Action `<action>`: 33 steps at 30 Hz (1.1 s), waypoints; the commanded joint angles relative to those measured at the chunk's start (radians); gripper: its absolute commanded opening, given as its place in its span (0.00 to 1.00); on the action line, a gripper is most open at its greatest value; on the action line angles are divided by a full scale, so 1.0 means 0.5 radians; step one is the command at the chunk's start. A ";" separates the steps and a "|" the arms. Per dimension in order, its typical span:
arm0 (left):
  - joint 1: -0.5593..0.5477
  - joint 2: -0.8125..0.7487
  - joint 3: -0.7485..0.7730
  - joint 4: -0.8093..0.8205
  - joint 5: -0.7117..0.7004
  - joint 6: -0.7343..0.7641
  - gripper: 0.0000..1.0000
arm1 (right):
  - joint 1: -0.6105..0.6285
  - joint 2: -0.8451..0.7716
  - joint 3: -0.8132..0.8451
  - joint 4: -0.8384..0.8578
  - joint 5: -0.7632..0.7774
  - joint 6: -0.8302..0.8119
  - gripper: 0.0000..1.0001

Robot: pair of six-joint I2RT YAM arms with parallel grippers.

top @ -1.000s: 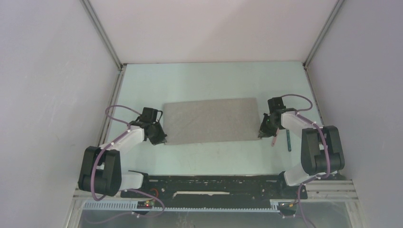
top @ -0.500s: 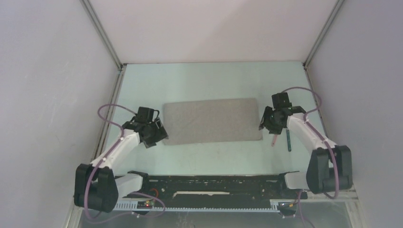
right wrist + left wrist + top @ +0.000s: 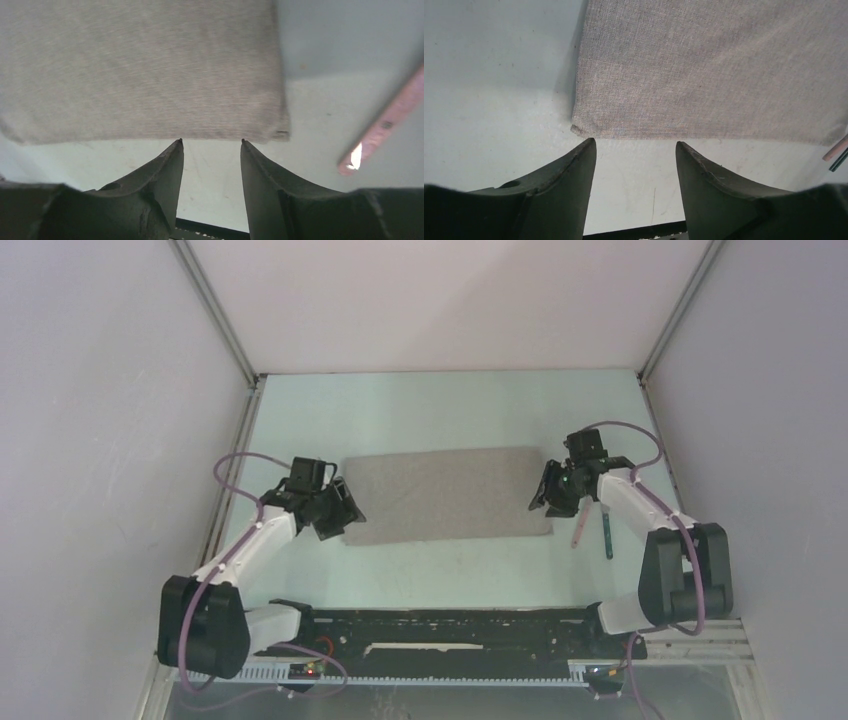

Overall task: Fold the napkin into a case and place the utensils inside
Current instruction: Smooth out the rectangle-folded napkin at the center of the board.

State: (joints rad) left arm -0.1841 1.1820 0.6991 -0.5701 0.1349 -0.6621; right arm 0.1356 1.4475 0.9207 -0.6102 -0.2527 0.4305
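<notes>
Table (image 3: 450,410): 1 napkin (image 3: 445,495), 2 utensils (image 3: 579,528) (image 3: 608,536), 2 end effectors (image 3: 345,512) (image 3: 540,501), both spread.

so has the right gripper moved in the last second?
Yes. In the top view the right gripper has shifted toward the far side, away from the teal utensil, uncovering more of the pink one, and still overlaps the napkin. Jaws opened.

The left arm (image 3: 250,545) reaches from the near left corner of the surface (image 3: 440,405) toward its middle, the left gripper (image 3: 338,512) tipped downward, jaws parted and empty; the right arm (image 3: 640,502) mirrors it from the near right corner, the right gripper (image 3: 546,498) likewise parted and empty.
</notes>
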 commanded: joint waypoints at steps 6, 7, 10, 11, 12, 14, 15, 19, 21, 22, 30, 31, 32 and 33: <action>0.172 -0.018 -0.036 0.023 0.029 0.106 0.66 | -0.072 0.012 -0.102 -0.048 0.218 -0.090 0.45; 0.184 -0.020 -0.048 0.028 0.026 0.108 0.66 | -0.072 0.033 -0.104 -0.053 0.239 -0.089 0.42; 0.187 -0.032 -0.068 0.036 -0.011 0.098 0.66 | -0.069 0.047 -0.103 -0.059 0.271 -0.085 0.38; 0.187 -0.032 -0.077 0.040 -0.020 0.094 0.65 | -0.069 0.038 -0.102 -0.062 0.289 -0.084 0.38; 0.186 -0.028 -0.078 0.042 -0.025 0.094 0.65 | -0.066 0.029 -0.103 -0.070 0.344 -0.077 0.38; 0.190 -0.006 -0.080 0.045 -0.051 0.097 0.63 | -0.063 0.029 -0.106 -0.071 0.400 -0.069 0.41; 0.190 0.011 -0.082 0.051 -0.058 0.099 0.63 | -0.064 0.043 -0.105 -0.061 0.372 -0.070 0.42; 0.190 0.045 -0.091 0.086 -0.051 0.087 0.61 | -0.064 0.125 -0.088 -0.020 0.339 -0.073 0.42; 0.190 0.039 -0.098 0.091 -0.055 0.090 0.60 | -0.064 0.138 -0.084 0.012 0.321 -0.072 0.39; 0.190 0.034 -0.102 0.095 -0.053 0.091 0.59 | -0.064 0.139 -0.083 0.029 0.309 -0.070 0.37; 0.192 0.021 -0.111 0.103 -0.055 0.101 0.59 | -0.056 0.238 -0.057 0.092 0.308 -0.062 0.38; 0.190 0.026 -0.107 0.103 -0.053 0.105 0.59 | -0.058 0.252 -0.051 0.085 0.322 -0.065 0.37; 0.193 0.034 -0.107 0.100 -0.045 0.107 0.58 | -0.058 0.259 -0.043 0.064 0.367 -0.066 0.36; 0.191 0.036 -0.106 0.102 -0.038 0.109 0.57 | -0.058 0.262 -0.039 0.043 0.414 -0.064 0.34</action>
State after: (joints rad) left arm -0.0929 1.2057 0.6498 -0.5400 0.1158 -0.6319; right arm 0.1043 1.5696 0.8722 -0.5892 -0.1024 0.4057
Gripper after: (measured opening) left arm 0.584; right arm 0.367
